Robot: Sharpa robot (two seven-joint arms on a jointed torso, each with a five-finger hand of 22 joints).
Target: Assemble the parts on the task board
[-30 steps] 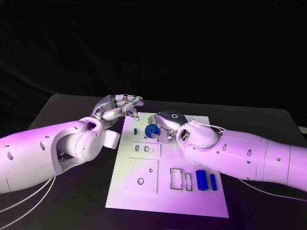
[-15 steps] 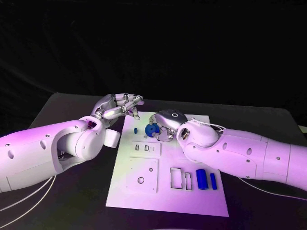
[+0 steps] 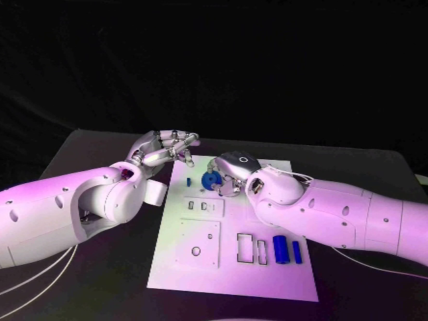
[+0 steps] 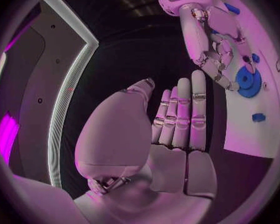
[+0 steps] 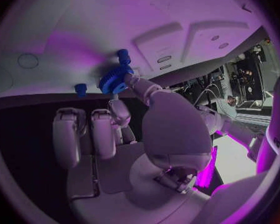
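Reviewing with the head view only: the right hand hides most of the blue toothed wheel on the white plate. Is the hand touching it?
Observer: Yes. In the right wrist view, one fingertip of the right hand rests on the blue toothed wheel on the white task board.
Operator: Does the left hand hold a part?
Observer: No. The left wrist view shows the left hand with straight fingers and a bare palm.
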